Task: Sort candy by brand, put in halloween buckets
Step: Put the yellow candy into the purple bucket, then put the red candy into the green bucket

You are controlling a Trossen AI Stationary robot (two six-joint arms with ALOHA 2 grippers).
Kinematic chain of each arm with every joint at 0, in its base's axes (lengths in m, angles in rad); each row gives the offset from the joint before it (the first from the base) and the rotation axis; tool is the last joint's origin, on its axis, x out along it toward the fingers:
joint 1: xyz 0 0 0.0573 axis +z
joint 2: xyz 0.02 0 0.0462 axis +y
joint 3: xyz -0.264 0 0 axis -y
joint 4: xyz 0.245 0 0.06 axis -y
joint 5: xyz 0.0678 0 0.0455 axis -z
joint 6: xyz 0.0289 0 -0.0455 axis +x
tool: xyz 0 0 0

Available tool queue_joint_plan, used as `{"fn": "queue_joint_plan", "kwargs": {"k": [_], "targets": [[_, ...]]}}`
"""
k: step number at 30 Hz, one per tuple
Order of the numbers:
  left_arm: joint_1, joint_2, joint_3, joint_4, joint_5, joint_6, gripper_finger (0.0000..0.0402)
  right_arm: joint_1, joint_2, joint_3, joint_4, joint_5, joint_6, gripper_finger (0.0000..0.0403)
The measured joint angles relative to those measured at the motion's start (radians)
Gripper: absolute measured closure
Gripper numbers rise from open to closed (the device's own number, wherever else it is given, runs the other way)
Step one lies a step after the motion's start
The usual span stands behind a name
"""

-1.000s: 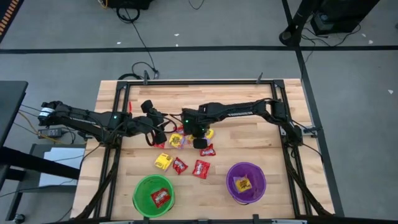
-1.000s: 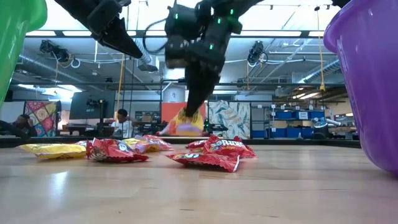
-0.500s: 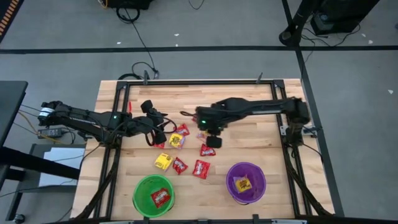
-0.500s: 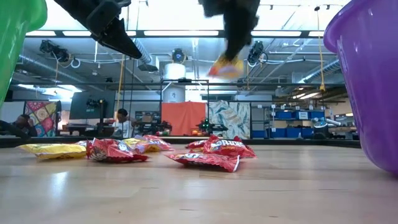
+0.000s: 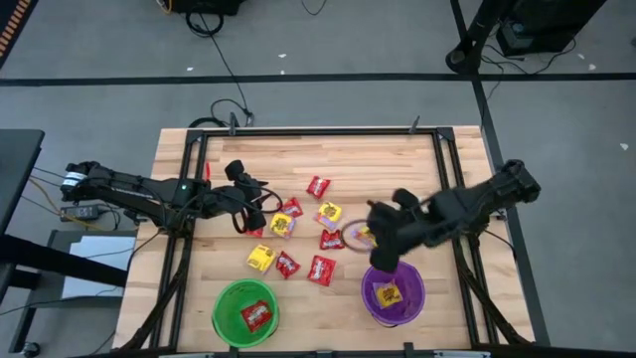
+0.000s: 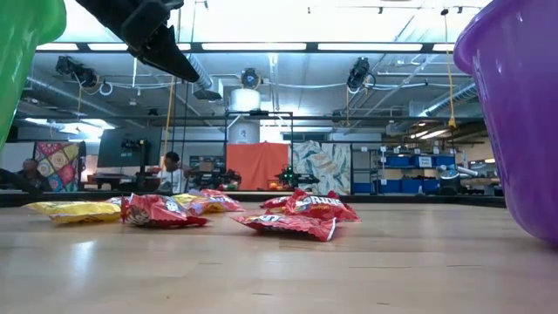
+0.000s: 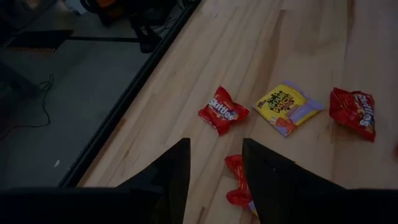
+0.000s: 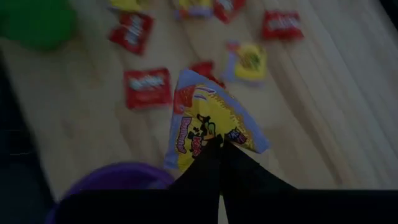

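On the bench (image 5: pixel 397 174), the right pincer (image 8: pixel 217 144) clamps a yellow packet (image 8: pixel 208 124) near the purple bucket (image 5: pixel 394 291), likely for dropping; left pincer (image 7: pixel 214 165) apart, waiting.

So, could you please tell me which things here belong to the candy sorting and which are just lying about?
Job: candy on table; yellow packet in right gripper; green bucket; purple bucket.
Lying about: floor cable; black stand.

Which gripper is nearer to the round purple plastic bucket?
Right. The right gripper is high over the table, just behind the round purple plastic bucket, holding a yellow candy packet. The left gripper is far across the table.
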Motion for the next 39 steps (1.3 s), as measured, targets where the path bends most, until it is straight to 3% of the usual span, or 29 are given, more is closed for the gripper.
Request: {"fn": "queue_joint_plan", "kwargs": {"k": [4,11,16,24,28,32,39], "targets": [[0.0,0.0,0.0,0.0,0.0,0.0,0.0249,0.056,0.01,-0.067,-0.06,0.015,0.178,0.039],[0.0,0.0,0.0,0.0,0.0,0.013,0.0249,0.125,0.011,-0.207,-0.049,-0.102,0.425,0.039],[0.0,0.0,0.0,0.0,0.0,0.026,0.0249,0.175,0.012,-0.181,-0.051,-0.096,0.503,0.039],[0.0,0.0,0.0,0.0,0.0,0.024,0.0249,0.241,0.011,-0.152,0.021,-0.203,0.608,0.039],[0.0,0.0,0.0,0.0,0.0,0.026,0.0249,0.276,0.011,-0.152,0.013,-0.153,0.651,0.0389],[0.0,0.0,0.0,0.0,0.0,0.026,0.0249,0.292,0.011,-0.152,0.033,-0.116,0.652,0.0368],[0.0,0.0,0.0,-0.001,0.0,0.026,0.0249,0.304,0.011,-0.152,0.042,-0.113,0.691,0.029]]}}
